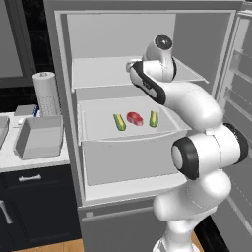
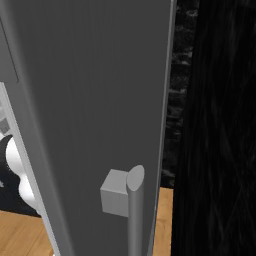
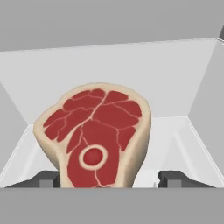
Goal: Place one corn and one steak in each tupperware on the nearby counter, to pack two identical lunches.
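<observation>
A white Franka Panda arm (image 1: pixel 197 147) with dark joints reaches into an open grey refrigerator (image 1: pixel 64 49), its smooth rounded links bending toward the upper of the two shelves. On the pale, flat shelf (image 1: pixel 98 133) below lie three foods in a row: a yellow corn (image 1: pixel 119 122) cob with green husk ends, a small red steak (image 1: pixel 135 118), and a second corn cob (image 1: pixel 153 118) just to the right of the meat, the three near one another but apart.

In the hand view, a steak (image 3: pixel 96 135) stands close before the camera: a flat, rounded cut of deep red flesh, veined with cream lines, rimmed with a pale band of fat and marked with a round bone ring near its lower middle. It sits between the two dark, blocky fingertips (image 3: pixel 175 178) of the claw (image 3: pixel 107 181), which stand apart on either side of the meat; whether they press on it cannot be told. Behind the steak rise the plain light-grey walls of the compartment.

To the left of the refrigerator, a white marbled counter (image 1: pixel 34 160) over dark cabinets with silver bar handles carries two light-grey tupperwares (image 1: pixel 39 138), rectangular tubs with sloping walls, and a white paper towel roll (image 1: pixel 47 93) standing upright behind them.

The right base view shows the brushed grey refrigerator door (image 2: pixel 90 100) and its tubular handle (image 2: pixel 134 210).
</observation>
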